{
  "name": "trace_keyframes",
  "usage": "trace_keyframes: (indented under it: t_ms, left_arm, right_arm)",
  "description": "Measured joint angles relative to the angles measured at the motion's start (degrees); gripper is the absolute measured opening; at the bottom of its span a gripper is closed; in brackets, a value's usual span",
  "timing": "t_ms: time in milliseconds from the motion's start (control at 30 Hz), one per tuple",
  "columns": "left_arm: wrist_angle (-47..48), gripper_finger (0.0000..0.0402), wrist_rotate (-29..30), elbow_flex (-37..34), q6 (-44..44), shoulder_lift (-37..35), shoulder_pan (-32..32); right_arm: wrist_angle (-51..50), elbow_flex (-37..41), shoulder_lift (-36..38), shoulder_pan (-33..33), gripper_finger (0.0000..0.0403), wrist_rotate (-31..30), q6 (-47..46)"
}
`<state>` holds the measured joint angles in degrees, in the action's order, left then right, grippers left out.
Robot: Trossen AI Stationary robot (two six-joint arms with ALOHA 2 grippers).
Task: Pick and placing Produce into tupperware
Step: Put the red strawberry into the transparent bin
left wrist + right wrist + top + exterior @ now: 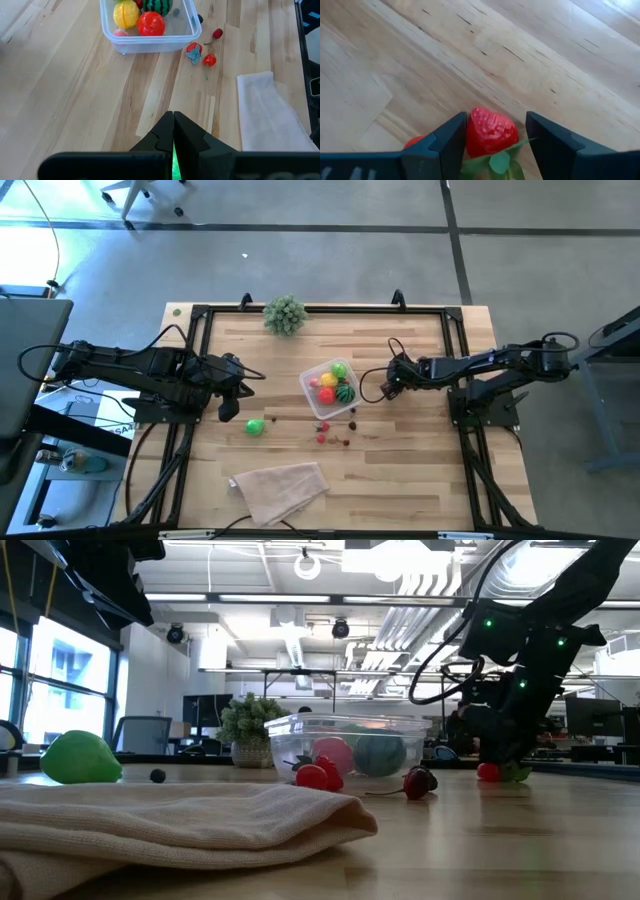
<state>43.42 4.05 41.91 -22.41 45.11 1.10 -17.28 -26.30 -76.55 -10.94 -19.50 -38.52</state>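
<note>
Item: right end effector (492,137), dark fingers either side of a small red toy strawberry with green leaves (489,133), low at the wooden desk (400,470). One finger touches the berry; a gap shows at the other, so whether it is grasped cannot be told.

Item: clear, rounded-square plastic tupperware (318,406), just beside this end effector, partly filled.

Item: left end effector (173,131), clenched empty, well apart.

Risk, judged: an uneven pinch may squirt the berry sideways; leaves may slip.
</note>
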Motion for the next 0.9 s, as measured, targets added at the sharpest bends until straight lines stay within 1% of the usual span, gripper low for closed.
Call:
trace_keyframes:
  t_ms: [133, 333, 433, 900]
  left_arm:
    - [0.0, 0.0001, 0.0, 0.0, 0.0, 0.0, 0.0]
    - [0.0, 0.0001, 0.0, 0.0, 0.0, 0.0, 0.0]
    - [0.0, 0.0001, 0.0, 0.0, 0.0, 0.0, 0.0]
    - [0.0, 0.0001, 0.0, 0.0, 0.0, 0.0, 0.0]
  right_arm:
    - [0.0, 0.0, 0.0, 0.0, 0.019, 0.4, 0.0]
    - [-0.1, 0.0, 0.0, 0.0, 0.0148, 0.9, 0.0]
    - [0.0, 0.0, 0.1, 0.0, 0.0133, 0.9, 0.0]
    - [0.0, 0.0, 0.1, 0.0, 0.0128, 0.6, -0.4]
